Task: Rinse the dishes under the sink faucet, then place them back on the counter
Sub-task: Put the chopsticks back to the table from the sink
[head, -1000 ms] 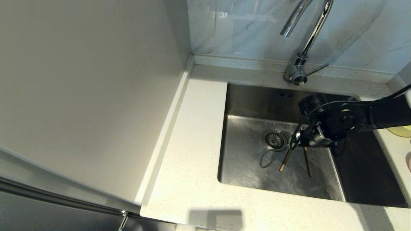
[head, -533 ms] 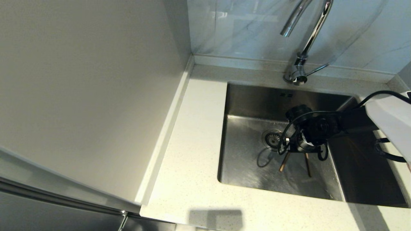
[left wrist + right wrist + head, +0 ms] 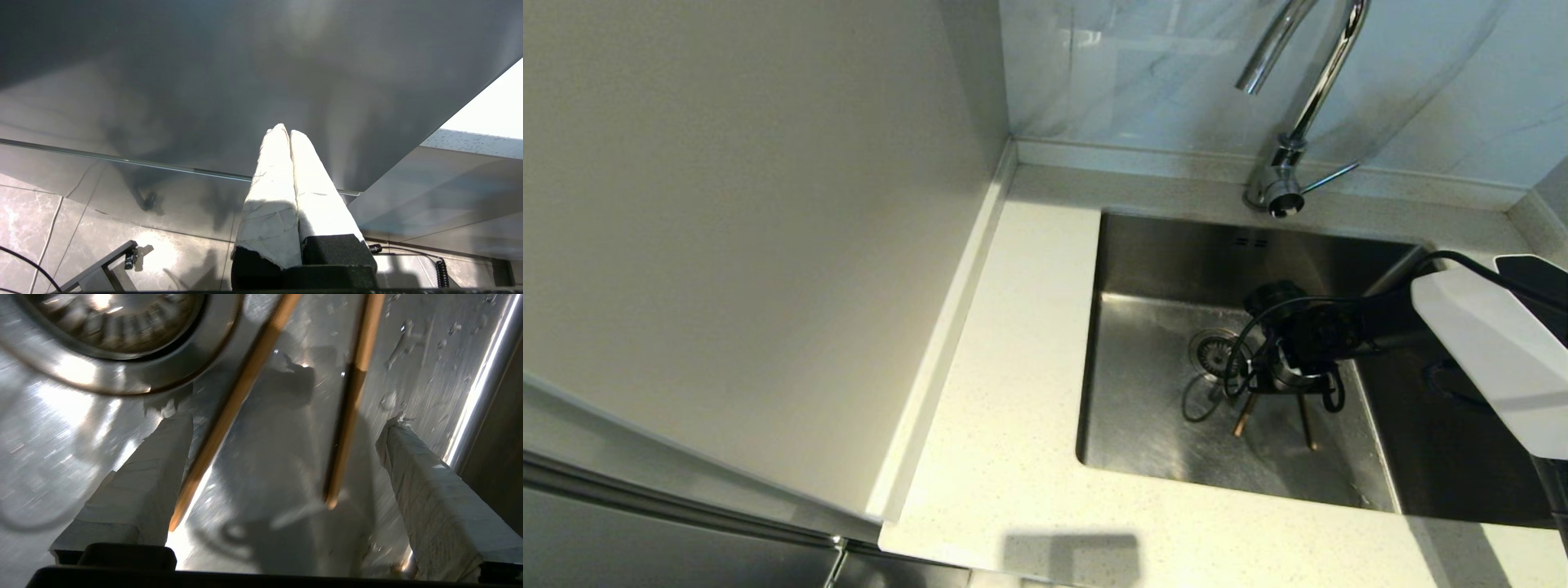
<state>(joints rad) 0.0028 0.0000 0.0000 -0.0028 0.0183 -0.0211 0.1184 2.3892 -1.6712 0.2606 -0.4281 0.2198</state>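
Observation:
Two brown wooden chopsticks, one [image 3: 1245,418] and the other [image 3: 1305,423], lie side by side on the wet floor of the steel sink [image 3: 1143,425], just beside the round drain [image 3: 1215,353]. My right gripper [image 3: 1272,390] reaches down into the basin right over them. In the right wrist view it [image 3: 286,420] stands open, its taped fingers [image 3: 155,465] straddling both chopsticks [image 3: 241,392] [image 3: 351,396] without touching them. No water runs from the chrome faucet [image 3: 1307,98]. My left gripper [image 3: 284,130] is shut and empty, parked low beside a dark cabinet front.
The speckled counter [image 3: 1013,367] runs along the sink's left and front. The faucet's thin lever [image 3: 1331,175] sticks out to the right at its base. My right arm's white forearm cover [image 3: 1494,343] crosses the sink's right part. A tall pale panel [image 3: 752,229] stands at the left.
My right arm has sunk deeper into the sink and drawn slightly left, bringing the open gripper down around the chopsticks. The chopsticks have not moved. The left arm is still.

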